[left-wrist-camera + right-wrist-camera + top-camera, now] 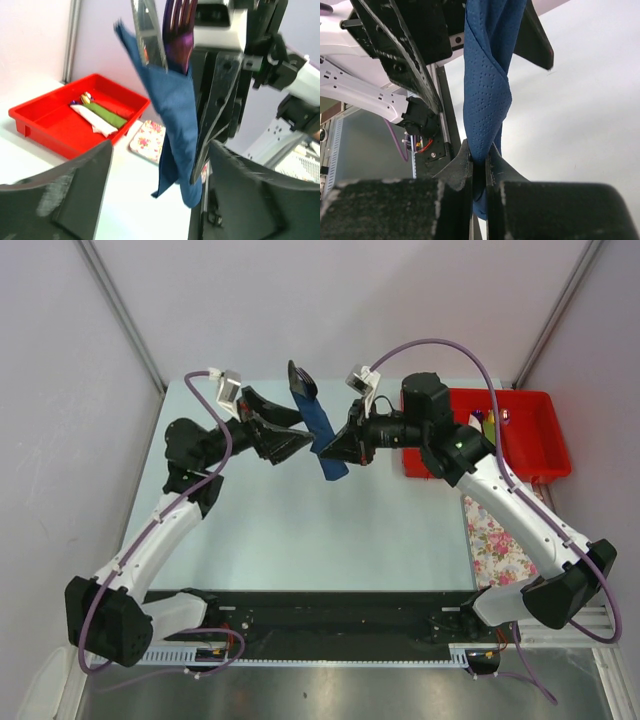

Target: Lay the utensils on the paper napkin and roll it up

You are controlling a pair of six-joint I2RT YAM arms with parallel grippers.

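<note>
The dark navy paper napkin (320,430) is a loose roll held upright in the air above the table. A grey knife (148,30) and a purple-tinted fork (179,27) stick out of its top. My right gripper (330,448) is shut on the roll's lower part; in the right wrist view its jaws (479,160) pinch the blue paper (487,90). My left gripper (303,442) is open just left of the roll. In the left wrist view (160,146) its fingers stand wide apart with the napkin (172,100) hanging beyond the gap.
A red tray (535,435) stands at the back right and holds a white and a green roll (102,119). A pink-flowered white cloth (495,540) lies at the right edge, in front of the tray. Purple walls close the table's back and sides.
</note>
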